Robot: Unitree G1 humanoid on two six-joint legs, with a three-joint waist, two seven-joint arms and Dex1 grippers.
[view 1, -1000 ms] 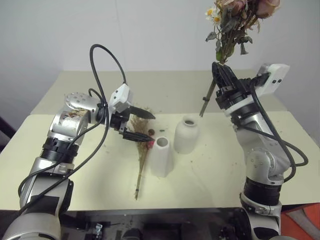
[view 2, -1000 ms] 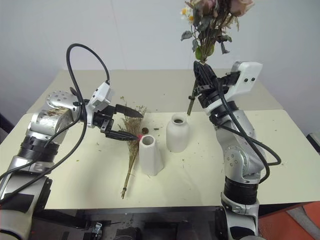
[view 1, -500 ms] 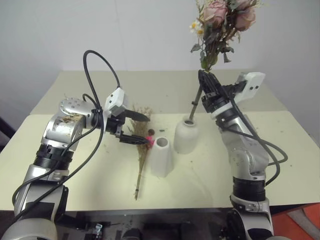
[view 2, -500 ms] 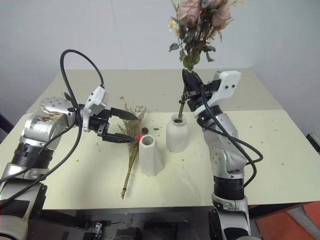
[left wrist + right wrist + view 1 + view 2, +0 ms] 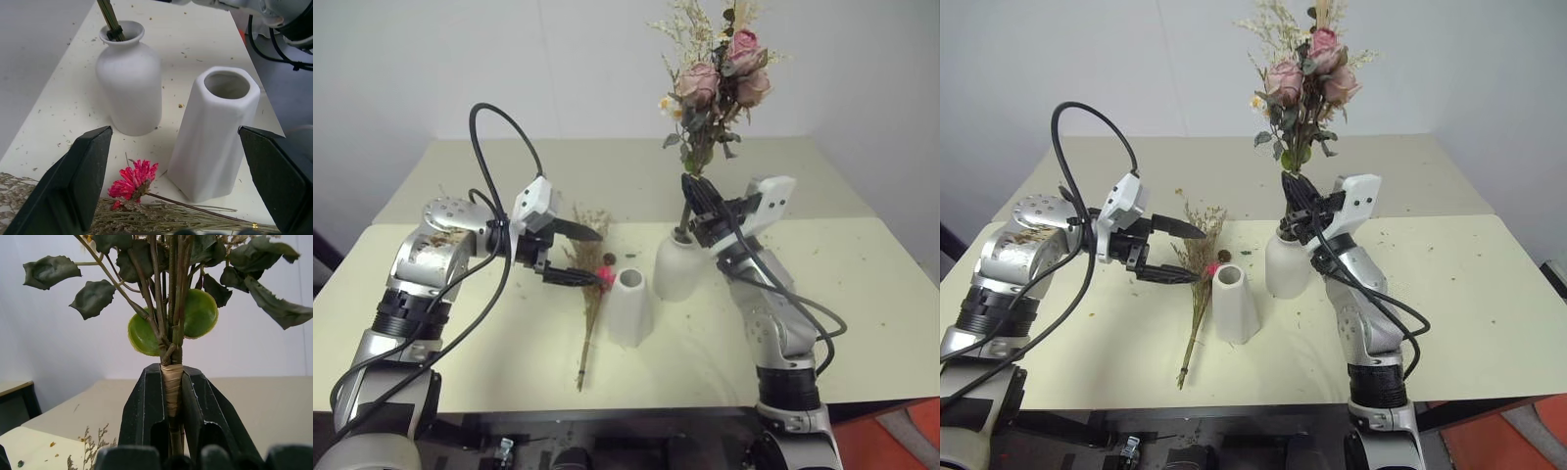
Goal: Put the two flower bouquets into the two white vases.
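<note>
My right gripper (image 5: 697, 196) is shut on the tape-wrapped stems of the pale pink rose bouquet (image 5: 710, 88), which stands upright above it. The stem ends (image 5: 110, 19) sit inside the neck of the round-bellied white vase (image 5: 677, 269). The tall tapered white vase (image 5: 629, 308) stands empty just to its front left. Beside that lies the dried tan bouquet (image 5: 590, 304) flat on the table, its pink daisy (image 5: 134, 178) near the tall vase's foot. My left gripper (image 5: 597, 258) hovers open over the dried sprigs, its fingers (image 5: 83, 176) spread wide, holding nothing.
The cream table (image 5: 862, 313) is strewn with plant crumbs around the vases. Its front edge runs close below the dried bouquet's stem end. A white wall rises behind the far edge. A black cable (image 5: 499, 147) loops above my left arm.
My right gripper has come down and to the left with the rose bouquet, and the stem ends have entered the round vase's neck. The left gripper has stayed put, open.
</note>
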